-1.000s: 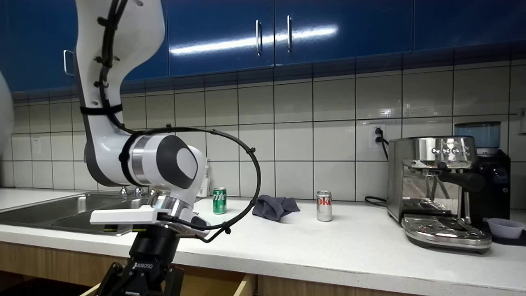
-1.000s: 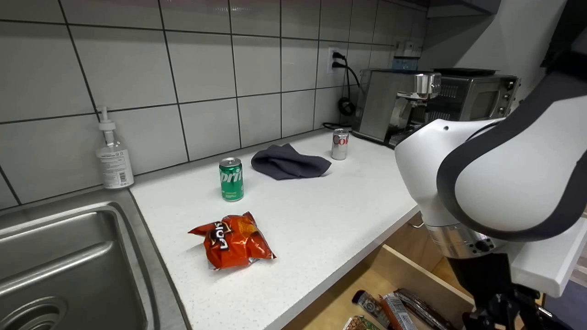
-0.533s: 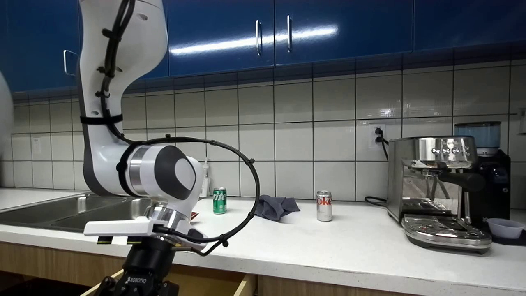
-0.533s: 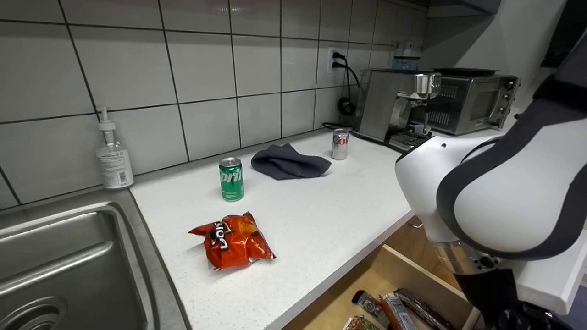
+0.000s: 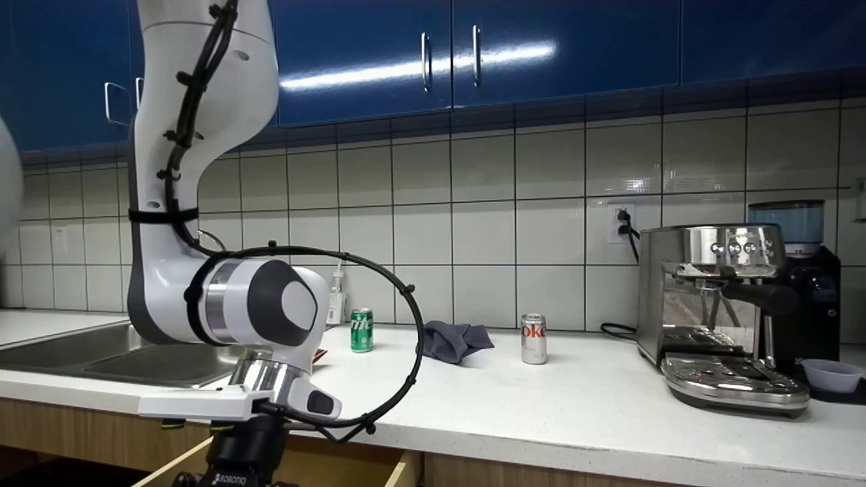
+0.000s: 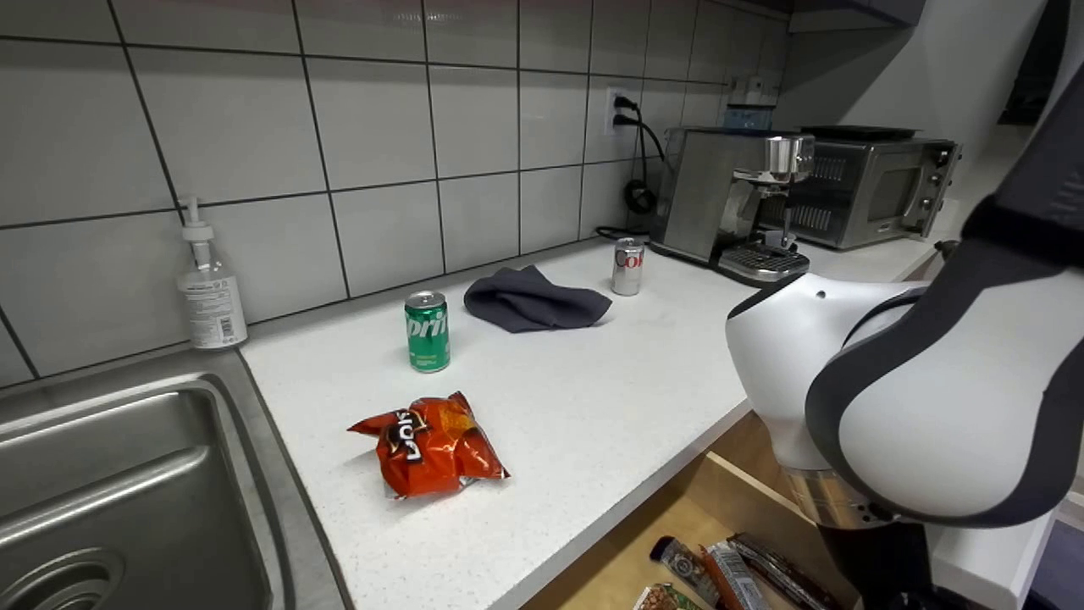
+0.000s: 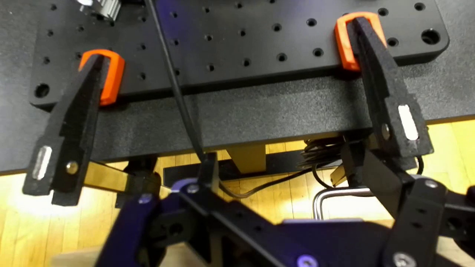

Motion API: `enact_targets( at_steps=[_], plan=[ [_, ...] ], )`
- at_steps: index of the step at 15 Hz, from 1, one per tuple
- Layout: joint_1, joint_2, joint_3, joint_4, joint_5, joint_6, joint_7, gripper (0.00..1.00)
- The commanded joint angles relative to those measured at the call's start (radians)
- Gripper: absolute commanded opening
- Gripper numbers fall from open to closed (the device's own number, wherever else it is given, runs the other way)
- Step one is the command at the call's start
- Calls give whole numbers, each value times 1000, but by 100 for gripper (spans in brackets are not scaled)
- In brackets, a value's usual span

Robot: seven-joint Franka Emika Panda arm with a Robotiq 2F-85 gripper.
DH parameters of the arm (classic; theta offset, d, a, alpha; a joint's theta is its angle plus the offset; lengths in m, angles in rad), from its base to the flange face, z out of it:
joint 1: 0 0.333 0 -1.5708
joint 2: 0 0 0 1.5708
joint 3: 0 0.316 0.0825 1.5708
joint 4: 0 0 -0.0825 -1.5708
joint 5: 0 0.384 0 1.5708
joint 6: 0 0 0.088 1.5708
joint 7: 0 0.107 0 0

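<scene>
I have my claw spread wide near the open drawer, pale smooth wood with shiny wrappers inside, lower right of an exterior view.

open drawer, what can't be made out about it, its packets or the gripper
Drawer: partly cut off by the bottom edge, both exterior views.
Gripper: lower end below the bottom edge, both exterior views.
Green-and-brown packet: partly below the bottom edge in an exterior view.
Orange-and-white wrapper: print too small to read in an exterior view.
</scene>
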Motion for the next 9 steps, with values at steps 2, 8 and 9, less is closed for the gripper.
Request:
enact_targets(
  at_steps=[2,8,9],
  plan=[
    [-5,49,10,14,-13,121,-19,100],
    [2,52,0,20,-30,224,-10,100],
    [1,49,0,19,-30,245,-12,100]
  ],
)
